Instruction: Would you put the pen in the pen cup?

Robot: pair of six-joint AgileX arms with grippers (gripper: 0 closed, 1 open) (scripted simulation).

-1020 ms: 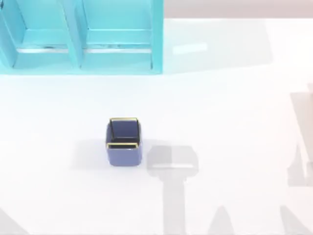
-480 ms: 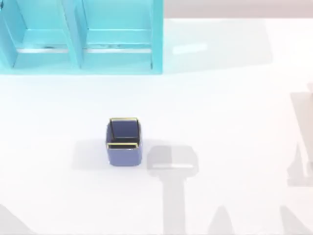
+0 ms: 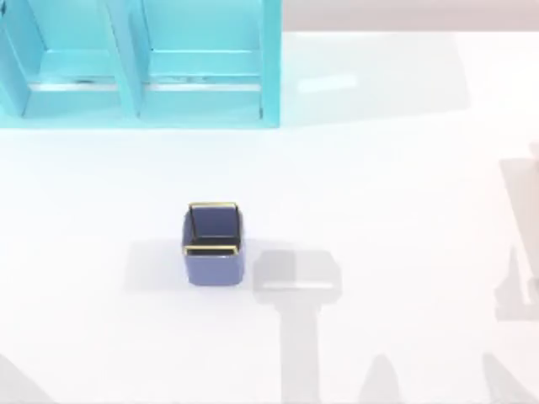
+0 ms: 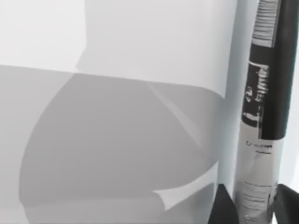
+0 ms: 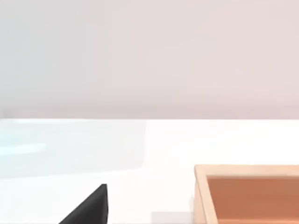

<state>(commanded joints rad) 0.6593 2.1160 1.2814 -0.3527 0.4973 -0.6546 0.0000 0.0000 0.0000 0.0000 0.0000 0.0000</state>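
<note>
Left wrist view: left hand (image 4: 248,205) clamped on pen (image 4: 264,116); pen cup (image 3: 214,244) mid-table, right hand's state unclear.

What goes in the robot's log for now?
pen: held in left gripper | pen cup: upright on table, no pen inside

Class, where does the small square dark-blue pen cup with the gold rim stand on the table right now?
In the top view, the small square dark-blue pen cup with the gold rim stands upright on the white table, left of centre, in front of the large turquoise shelf unit.
</note>
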